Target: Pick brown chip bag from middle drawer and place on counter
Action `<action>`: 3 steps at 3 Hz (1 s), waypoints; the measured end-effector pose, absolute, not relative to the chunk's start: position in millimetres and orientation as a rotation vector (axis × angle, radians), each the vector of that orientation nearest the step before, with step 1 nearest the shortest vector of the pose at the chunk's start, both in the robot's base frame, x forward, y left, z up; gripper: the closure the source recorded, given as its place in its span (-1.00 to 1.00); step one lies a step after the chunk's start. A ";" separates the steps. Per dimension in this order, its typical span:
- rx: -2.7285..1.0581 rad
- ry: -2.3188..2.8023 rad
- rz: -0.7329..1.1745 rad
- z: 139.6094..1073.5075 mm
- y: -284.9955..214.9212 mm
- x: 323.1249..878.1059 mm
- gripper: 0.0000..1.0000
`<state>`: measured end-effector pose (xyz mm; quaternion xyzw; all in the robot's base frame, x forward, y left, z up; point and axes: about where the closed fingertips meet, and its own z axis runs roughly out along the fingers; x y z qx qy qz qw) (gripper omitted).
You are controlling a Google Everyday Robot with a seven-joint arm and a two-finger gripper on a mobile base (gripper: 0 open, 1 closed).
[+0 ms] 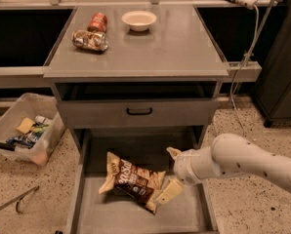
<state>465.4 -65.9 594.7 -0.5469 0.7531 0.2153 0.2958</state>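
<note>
The brown chip bag (131,179) lies crinkled on the floor of the open middle drawer (135,216), left of centre. My gripper (171,172) is inside the drawer just right of the bag, on a white arm that comes in from the right. It is open: one finger (173,153) points up-left and the other finger (168,192) lies against the bag's right edge. Nothing is held. The grey counter (175,48) is the cabinet's top, above and behind the drawer.
Two crushed cans (90,39) and a white bowl (139,19) sit on the counter, the cans at left and the bowl near the middle. A closed drawer front with a black handle (139,111) hangs above the open drawer. A plastic bin (26,133) stands on the floor at left. A cable (247,57) hangs at right.
</note>
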 end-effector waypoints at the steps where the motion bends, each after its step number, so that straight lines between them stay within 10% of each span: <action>1: -1.379 1.993 0.615 554.5 -39.4 489.7 -1.00; 3: -1.365 1.973 0.664 516.3 -8.6 506.5 -1.00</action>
